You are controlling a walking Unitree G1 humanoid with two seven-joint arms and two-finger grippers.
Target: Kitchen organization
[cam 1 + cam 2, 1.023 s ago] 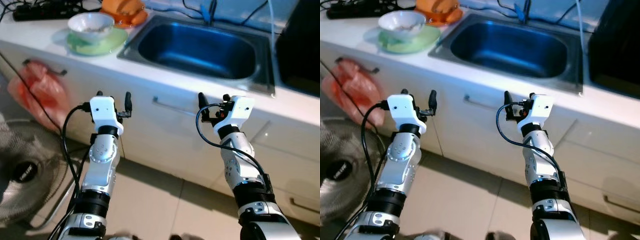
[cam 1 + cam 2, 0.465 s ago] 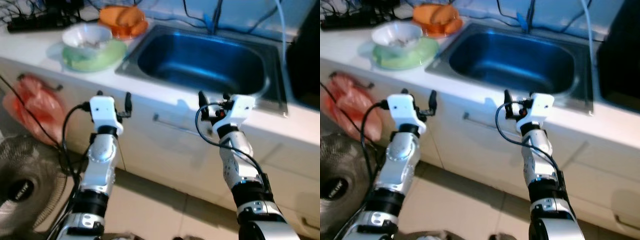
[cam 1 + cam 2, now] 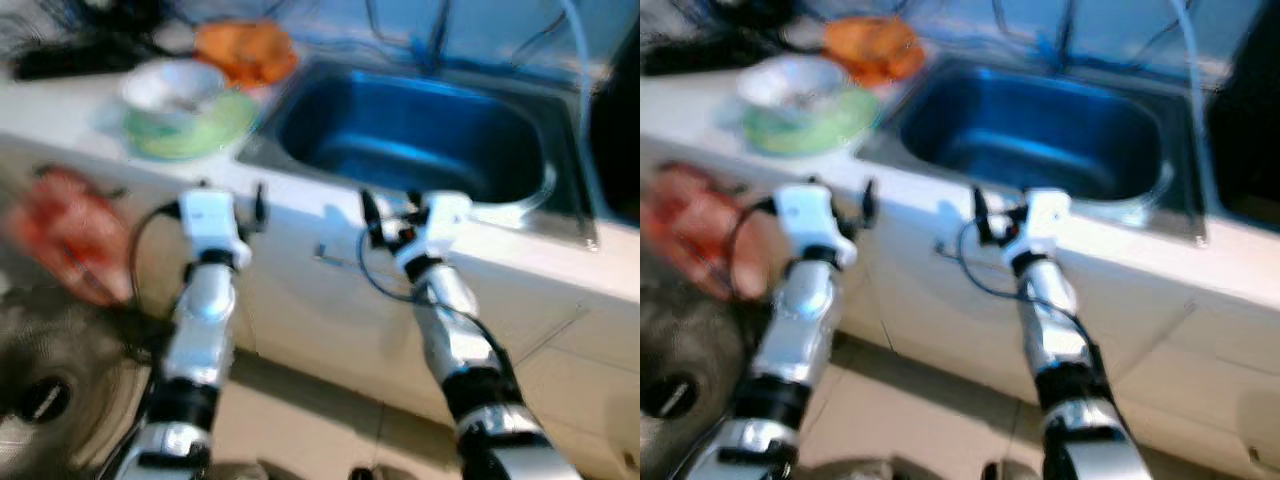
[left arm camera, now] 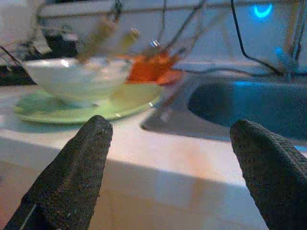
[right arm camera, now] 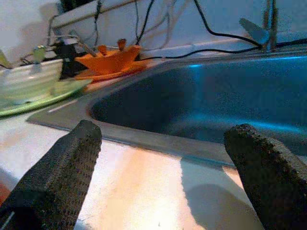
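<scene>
- Countertop (image 3: 75,125): smooth, pale, glossy, with a rounded front edge above flat white cabinet doors (image 3: 300,300).
- Sink (image 3: 420,135): rectangular basin of brushed steel with rounded corners, set into the counter and tinted blue inside.
- White bowl (image 4: 76,81): round, glazed, seated on a flat pale-green plate (image 4: 120,103), just left of the sink.
- Orange plastic dish (image 5: 108,60): ridged, behind the plate at the sink's back left corner.
- Black cables (image 5: 211,28): thin, trailing along the back wall.
- Red plastic bag (image 3: 65,235): crinkled, hanging on the cabinet front below the counter, blurred.
- Fan (image 3: 40,390): round wire grille, low at far left on the floor.
- Left gripper (image 3: 230,190): raised before the counter edge below the plate, rough-grained black fingers (image 4: 72,172) spread wide, holding nothing.
- Right gripper (image 3: 390,205): raised at the counter's front edge before the sink, textured fingers (image 5: 57,177) parted, empty.
</scene>
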